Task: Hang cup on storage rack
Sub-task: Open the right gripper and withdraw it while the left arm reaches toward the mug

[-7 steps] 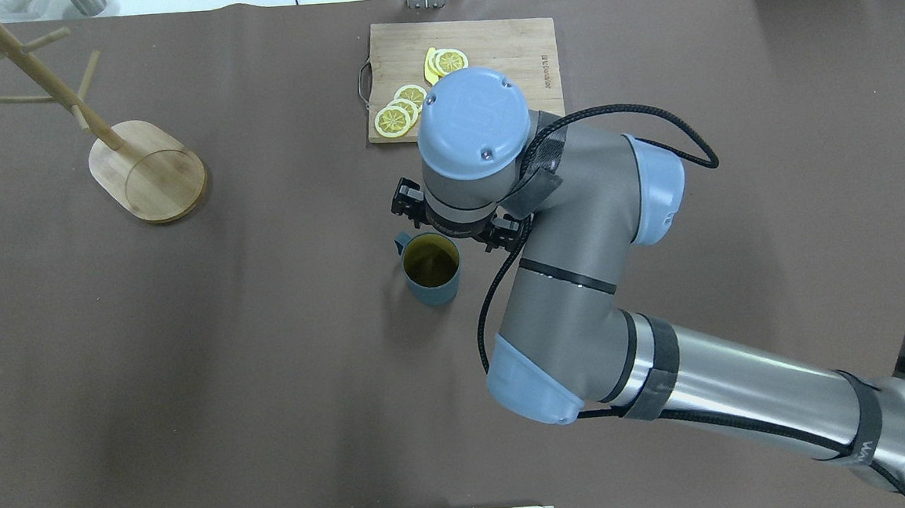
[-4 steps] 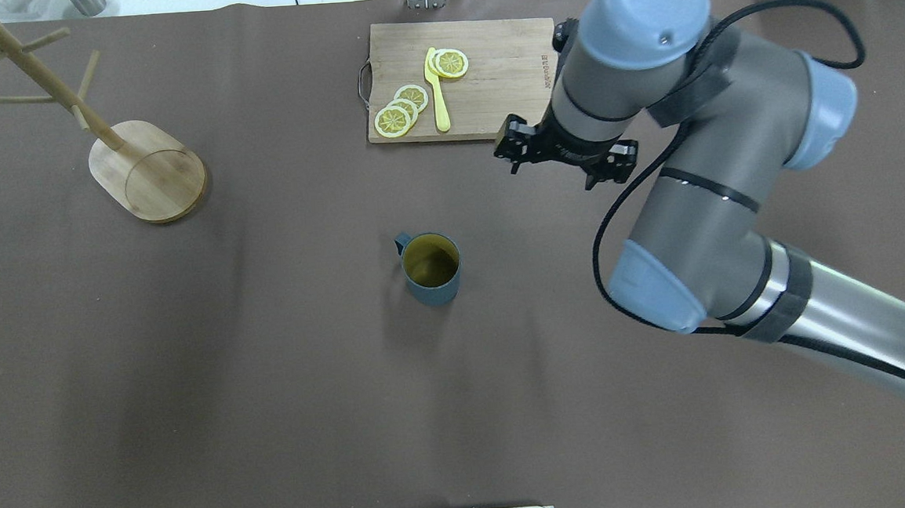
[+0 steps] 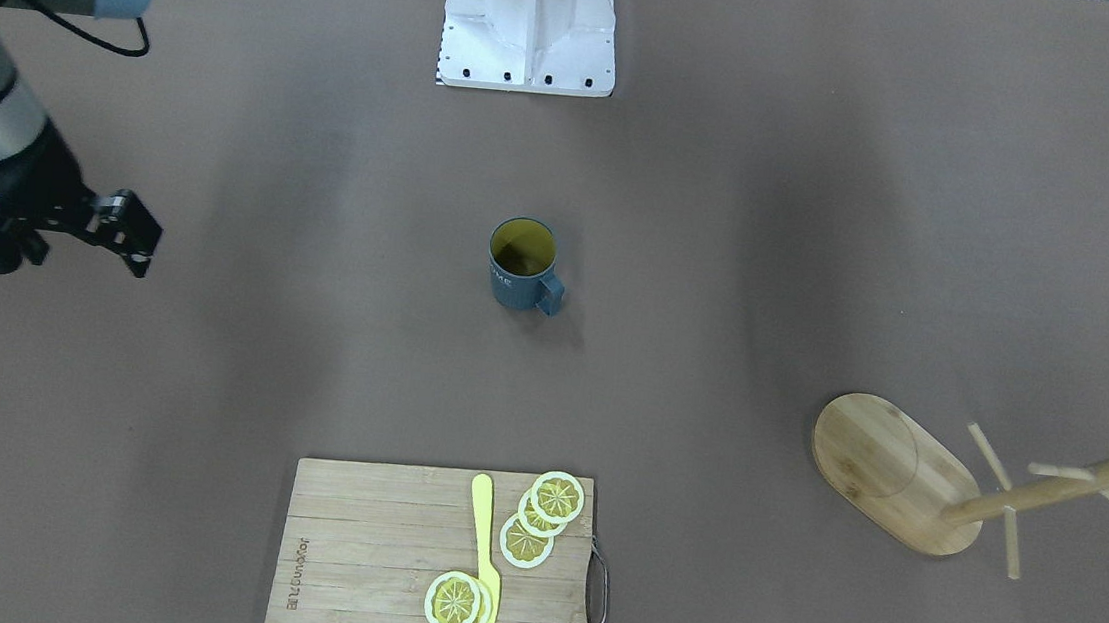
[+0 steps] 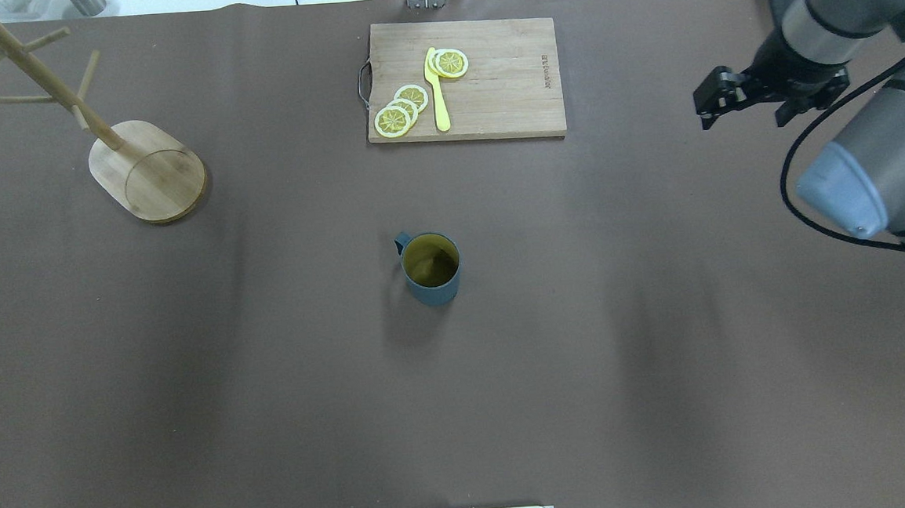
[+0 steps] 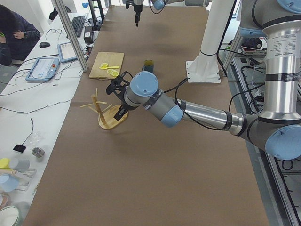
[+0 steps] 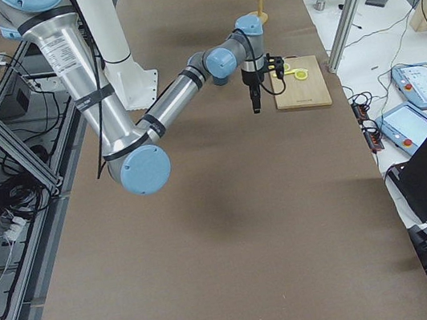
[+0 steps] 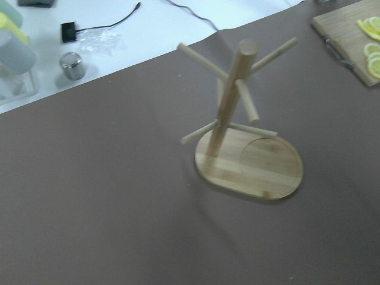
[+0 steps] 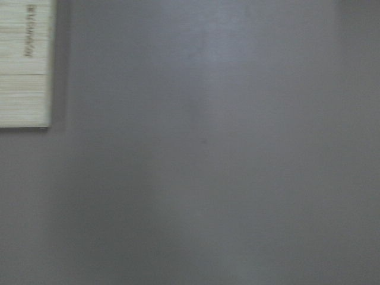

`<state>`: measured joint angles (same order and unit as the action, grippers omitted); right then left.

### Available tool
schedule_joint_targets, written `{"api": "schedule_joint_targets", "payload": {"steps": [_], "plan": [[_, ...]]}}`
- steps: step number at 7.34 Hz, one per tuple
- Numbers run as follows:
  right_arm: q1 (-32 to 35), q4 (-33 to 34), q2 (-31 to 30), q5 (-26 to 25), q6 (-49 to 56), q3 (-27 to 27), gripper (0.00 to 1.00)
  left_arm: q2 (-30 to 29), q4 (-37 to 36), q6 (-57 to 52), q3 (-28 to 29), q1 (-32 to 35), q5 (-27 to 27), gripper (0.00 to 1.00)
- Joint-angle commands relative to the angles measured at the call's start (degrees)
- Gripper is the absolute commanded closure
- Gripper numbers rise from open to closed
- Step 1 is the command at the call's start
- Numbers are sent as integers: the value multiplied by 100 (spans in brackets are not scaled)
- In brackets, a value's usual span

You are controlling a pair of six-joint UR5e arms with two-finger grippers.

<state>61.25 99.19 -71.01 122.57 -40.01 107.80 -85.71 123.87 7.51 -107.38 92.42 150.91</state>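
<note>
The slate-blue cup (image 4: 431, 269) with a yellow inside stands upright at the table's middle, its handle toward the far left; it also shows in the front view (image 3: 522, 263). The bamboo storage rack (image 4: 147, 172) stands at the far left, with nothing on its pegs (image 7: 237, 119). My right wrist (image 4: 772, 89) hangs at the far right, well away from the cup. The right gripper (image 6: 256, 103) points down and is open. My left gripper (image 5: 117, 87) hovers near the rack and shows only in the left side view, and it is open.
A wooden cutting board (image 4: 490, 102) with lemon slices and a yellow knife (image 4: 438, 98) lies at the far middle. The white robot base plate (image 3: 530, 18) is at the near edge. A person (image 5: 14, 33) sits beyond the table.
My right arm has swung from just behind the cup to the far right of the table. The cup and the rack have not moved.
</note>
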Motion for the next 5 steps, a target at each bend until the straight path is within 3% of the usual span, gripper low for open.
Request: {"api": "schedule_joint_targets", "payload": {"steps": [1, 2, 3, 5], "plan": [[1192, -4, -972, 443, 2094, -40, 0, 160, 1512, 1012, -38, -608, 27, 0], [1623, 4, -1220, 470, 2860, -188, 0, 90, 1752, 1294, -55, -950, -52, 0], [2010, -4, -1457, 644, 3555, -424, 0, -6, 2051, 1671, -64, -1432, -462, 0], [2644, -4, -1827, 716, 4639, -812, 0, -226, 2448, 2210, -56, -2653, -1690, 0]]}}
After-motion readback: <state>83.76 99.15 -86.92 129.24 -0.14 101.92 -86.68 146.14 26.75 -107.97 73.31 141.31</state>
